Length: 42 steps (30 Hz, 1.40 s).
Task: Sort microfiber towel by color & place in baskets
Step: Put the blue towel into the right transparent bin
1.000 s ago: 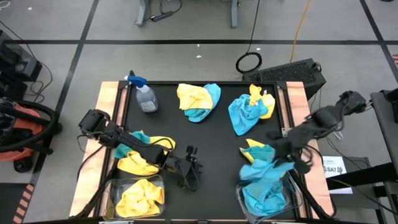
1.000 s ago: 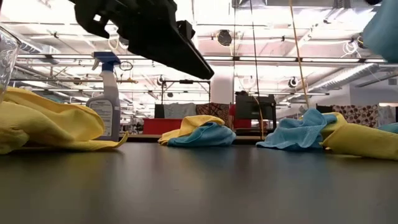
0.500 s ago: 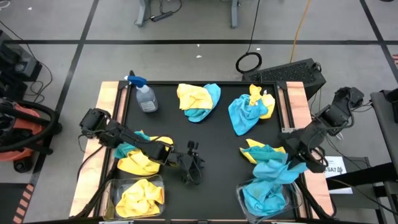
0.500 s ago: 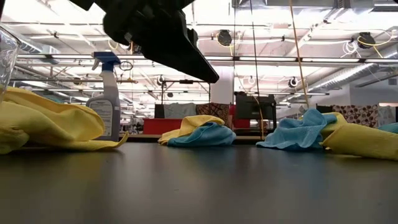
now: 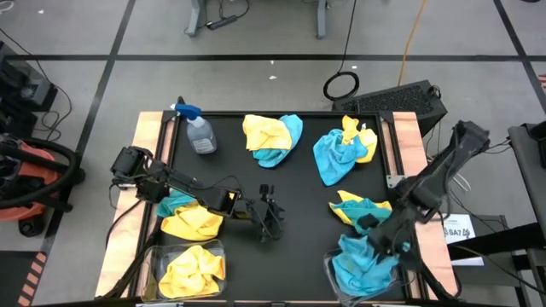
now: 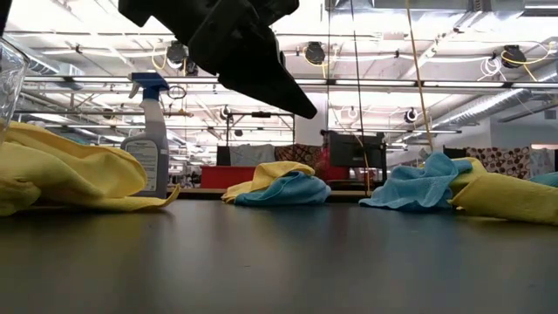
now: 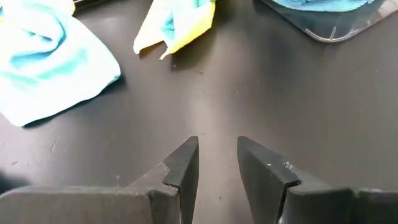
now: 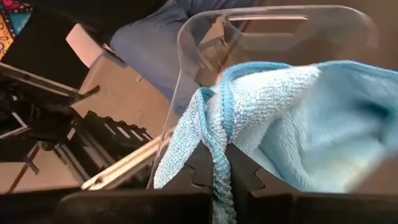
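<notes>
So the right gripper has come down and in toward the right bin compared to a second ago, and the blue towel it's carrying is now bunched over the blue pile already sitting in that bin instead of hanging stretched above it. Its fingers are clamped together on a fold of that towel. The left gripper has slid a bit further toward the middle of the black table; it hangs over bare tabletop with its fingers a little apart and nothing between them.

Left bin at the near left corner has a yellow towel in it. Just behind it a yellow and blue pair lies on the table. Two more mixed heaps sit further back, one near the centre and one to its right, plus another yellow and blue bundle beside the right arm. Spray bottle stands at the back left
</notes>
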Available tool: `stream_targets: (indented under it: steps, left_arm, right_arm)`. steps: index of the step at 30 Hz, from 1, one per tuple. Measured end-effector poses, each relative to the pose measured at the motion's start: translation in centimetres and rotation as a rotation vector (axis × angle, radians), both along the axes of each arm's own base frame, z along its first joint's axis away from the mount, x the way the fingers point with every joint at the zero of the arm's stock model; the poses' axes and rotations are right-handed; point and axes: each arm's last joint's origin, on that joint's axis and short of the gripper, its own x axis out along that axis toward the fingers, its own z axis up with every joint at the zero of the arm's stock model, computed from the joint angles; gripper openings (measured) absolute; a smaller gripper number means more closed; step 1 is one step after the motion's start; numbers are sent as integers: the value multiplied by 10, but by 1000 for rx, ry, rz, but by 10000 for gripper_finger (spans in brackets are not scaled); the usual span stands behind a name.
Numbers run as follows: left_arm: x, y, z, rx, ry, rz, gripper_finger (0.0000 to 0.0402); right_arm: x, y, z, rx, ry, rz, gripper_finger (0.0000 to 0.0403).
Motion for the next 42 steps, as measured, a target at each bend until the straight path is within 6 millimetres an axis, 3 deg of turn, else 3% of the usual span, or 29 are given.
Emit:
stream_targets:
  steps: [9, 16, 22, 30, 42]
  left_arm:
    - [3, 6, 1, -1, -17, 14, 118]
    - [3, 6, 1, 1, -15, 14, 118]
    - [3, 7, 1, 16, -13, 6, 118]
    - [3, 10, 1, 29, -14, 3, 118]
    - [4, 13, 1, 36, -13, 7, 118]
  right_arm:
    - [33, 40, -57, -120, 26, 92, 4]
    - [45, 55, -96, -253, 65, 107, 5]
    - [52, 64, -114, -289, 42, 120, 6]
    - [48, 60, -101, -250, 42, 43, 30]
    - [39, 46, -52, -132, -99, -96, 140]
